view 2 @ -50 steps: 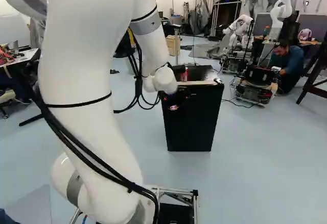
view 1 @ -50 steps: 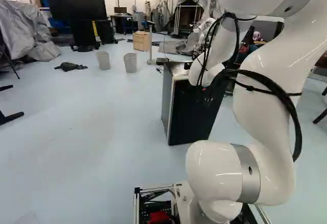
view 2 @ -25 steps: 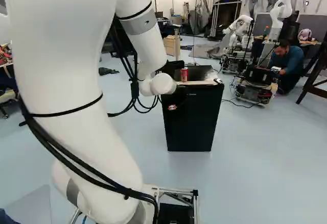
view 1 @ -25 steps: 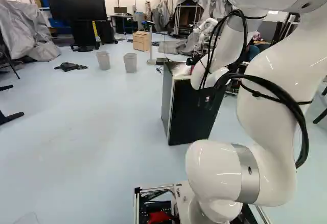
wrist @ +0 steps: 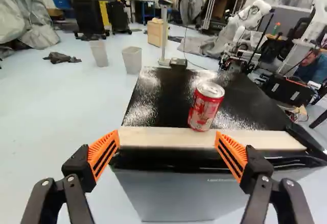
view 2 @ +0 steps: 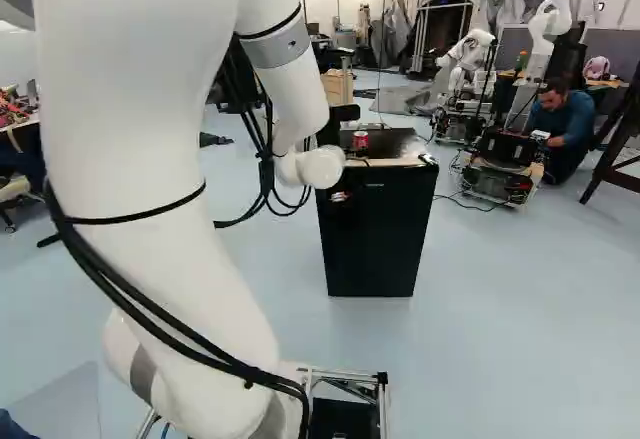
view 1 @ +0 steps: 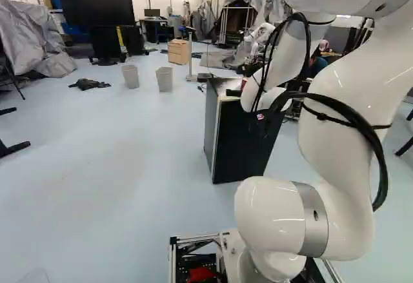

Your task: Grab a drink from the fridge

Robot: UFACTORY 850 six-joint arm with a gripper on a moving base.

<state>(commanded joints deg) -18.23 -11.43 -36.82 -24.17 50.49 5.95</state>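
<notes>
Left base view: from behind the arm, on its left, facing ahead and slightly down. Right base view: likewise, from its right. Wrist view: much nearer, looking forward across the top of the fridge. All three share the fridge; both base views include the arm.

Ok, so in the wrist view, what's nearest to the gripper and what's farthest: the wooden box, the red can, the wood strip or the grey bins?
1. Wood strip, along the fridge's near edge.
2. Red can, just behind it.
3. Grey bins, on the floor beyond.
4. Wooden box, past the bins.
</notes>
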